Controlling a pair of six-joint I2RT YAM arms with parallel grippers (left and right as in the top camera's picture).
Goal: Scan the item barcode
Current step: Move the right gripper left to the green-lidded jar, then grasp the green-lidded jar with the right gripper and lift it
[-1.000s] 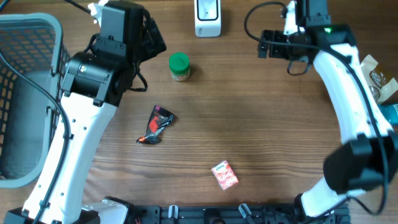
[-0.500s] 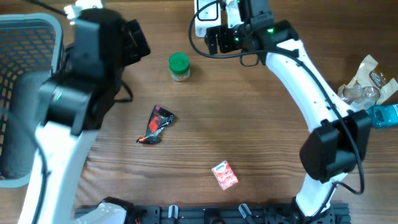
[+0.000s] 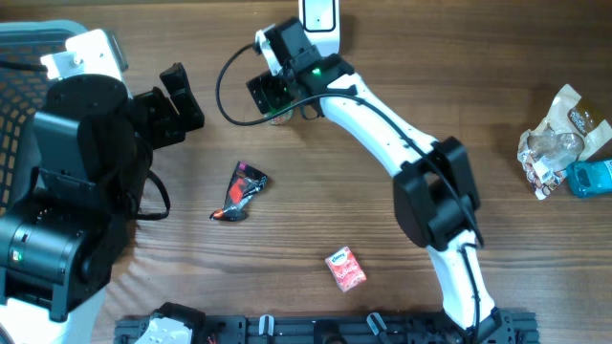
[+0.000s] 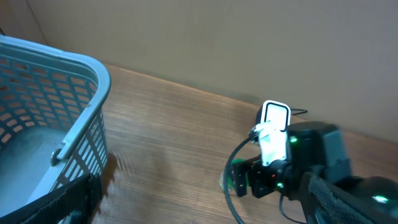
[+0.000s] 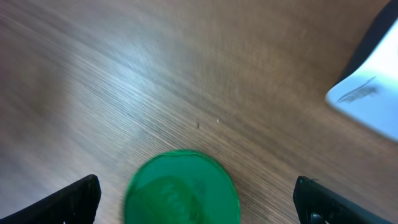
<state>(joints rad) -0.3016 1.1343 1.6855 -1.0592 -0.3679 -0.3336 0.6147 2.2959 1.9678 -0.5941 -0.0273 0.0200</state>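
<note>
A green-lidded jar (image 5: 182,190) stands on the table right under my right gripper (image 5: 199,208). Its black fingers are spread wide on either side of the lid and touch nothing. From overhead the right gripper (image 3: 273,94) covers most of the jar. The white scanner (image 3: 318,21) stands just behind it at the table's back edge, and its corner (image 5: 372,93) shows in the right wrist view. My left gripper (image 3: 184,97) hangs open and empty over bare wood to the jar's left. Its camera looks at the scanner (image 4: 274,118) and a sliver of the jar (image 4: 227,182).
A black and red packet (image 3: 240,191) lies mid-table and a small red box (image 3: 345,268) nearer the front. A blue-grey basket (image 4: 53,118) fills the far left. A crinkled wrapper (image 3: 548,143) and a blue item (image 3: 593,178) sit at the right edge.
The right arm has swung from the back right across to the left and now hovers over the jar. The left arm has drawn back toward the basket.
</note>
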